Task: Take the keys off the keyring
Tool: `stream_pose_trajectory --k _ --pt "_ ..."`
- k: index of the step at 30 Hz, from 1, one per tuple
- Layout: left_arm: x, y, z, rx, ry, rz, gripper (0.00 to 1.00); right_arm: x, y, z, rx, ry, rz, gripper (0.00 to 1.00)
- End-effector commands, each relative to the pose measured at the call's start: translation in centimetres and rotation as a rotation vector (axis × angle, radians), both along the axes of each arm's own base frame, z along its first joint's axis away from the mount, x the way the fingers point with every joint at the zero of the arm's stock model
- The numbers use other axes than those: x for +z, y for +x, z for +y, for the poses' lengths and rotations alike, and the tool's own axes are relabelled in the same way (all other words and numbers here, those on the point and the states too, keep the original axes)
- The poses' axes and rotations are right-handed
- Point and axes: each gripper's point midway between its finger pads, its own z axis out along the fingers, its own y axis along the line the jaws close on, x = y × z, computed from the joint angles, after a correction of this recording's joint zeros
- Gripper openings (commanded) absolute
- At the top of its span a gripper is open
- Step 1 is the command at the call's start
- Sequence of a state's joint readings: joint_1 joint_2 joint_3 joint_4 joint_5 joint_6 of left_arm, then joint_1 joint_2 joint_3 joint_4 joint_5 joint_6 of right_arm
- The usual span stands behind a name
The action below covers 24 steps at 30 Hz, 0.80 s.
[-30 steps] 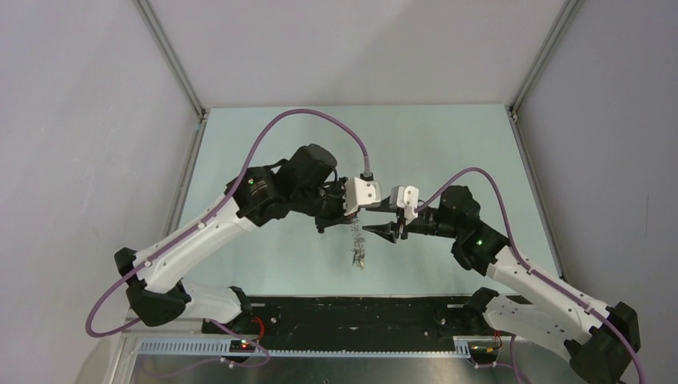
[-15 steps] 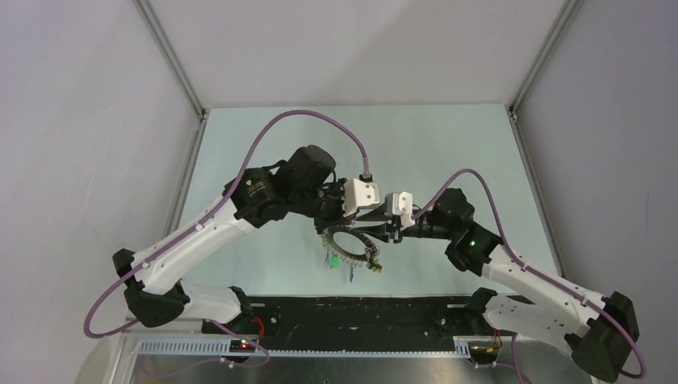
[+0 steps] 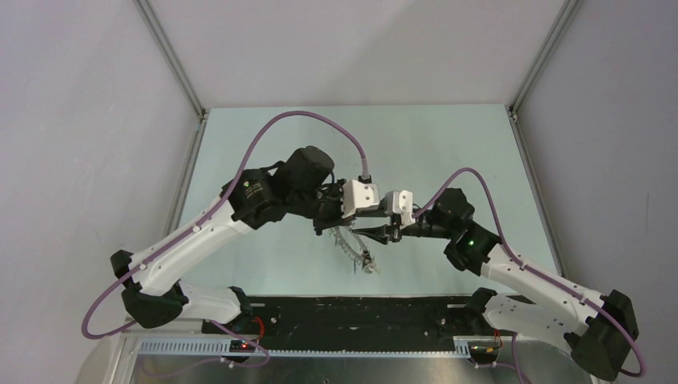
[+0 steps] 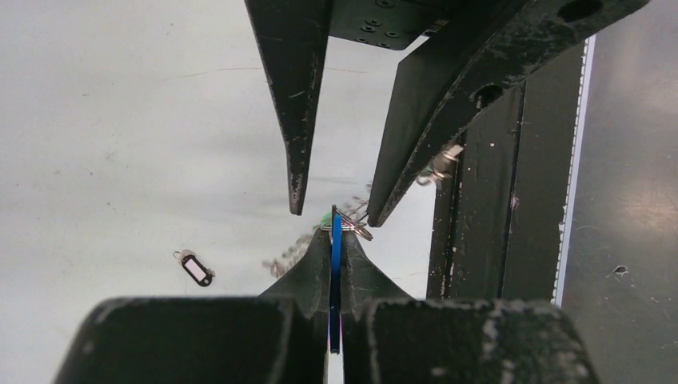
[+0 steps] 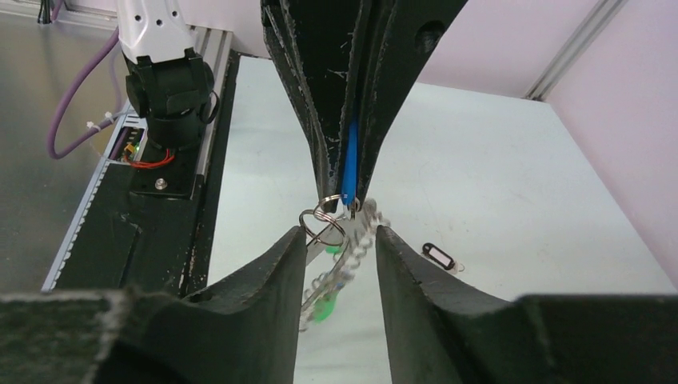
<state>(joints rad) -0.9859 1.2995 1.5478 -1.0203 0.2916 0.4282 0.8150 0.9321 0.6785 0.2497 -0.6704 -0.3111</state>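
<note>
Above the near middle of the worktop, between the two arms, the keyring hangs clear of the surface with its keys dangling from it. The left gripper is clenched on the flat head of a blue key, and the whole bunch appears to hang from that one pinch. The right gripper meets it tip to tip, jaws parted and straddling a small split ring and the string of keys. It grasps nothing yet. A black tag lies loose on the worktop, well apart from the bunch.

The step in hand looks like taking a second hold so the blue key can be worked off. To do it well, the right jaws should close on the ring wire just beside that key, not on neighbouring keys. The left pinch must stay firm, and the pull should follow the ring's coil slowly, not tug straight apart.
</note>
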Motion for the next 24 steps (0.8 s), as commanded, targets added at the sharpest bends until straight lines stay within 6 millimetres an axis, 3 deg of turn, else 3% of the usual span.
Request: stream_pose_trajectory --k 1,5,12,24 --pt "3.1 0.2 -0.5 -0.017 -0.097 -0.083 0.00 1.6 -0.2 -0.4 0.001 0.051 0.004 0.44" --pt "3.0 0.2 -0.6 -0.018 -0.096 -0.081 0.00 2.1 -0.2 -1.1 -0.002 0.060 0.002 0.44" --pt "3.5 0.0 -0.7 -0.026 -0.106 -0.087 0.00 1.6 -0.2 -1.3 0.020 0.045 0.012 0.29" --pt "3.8 0.3 -1.1 -0.020 -0.107 -0.091 0.00 0.7 -1.3 -0.7 0.078 0.019 0.035 0.28"
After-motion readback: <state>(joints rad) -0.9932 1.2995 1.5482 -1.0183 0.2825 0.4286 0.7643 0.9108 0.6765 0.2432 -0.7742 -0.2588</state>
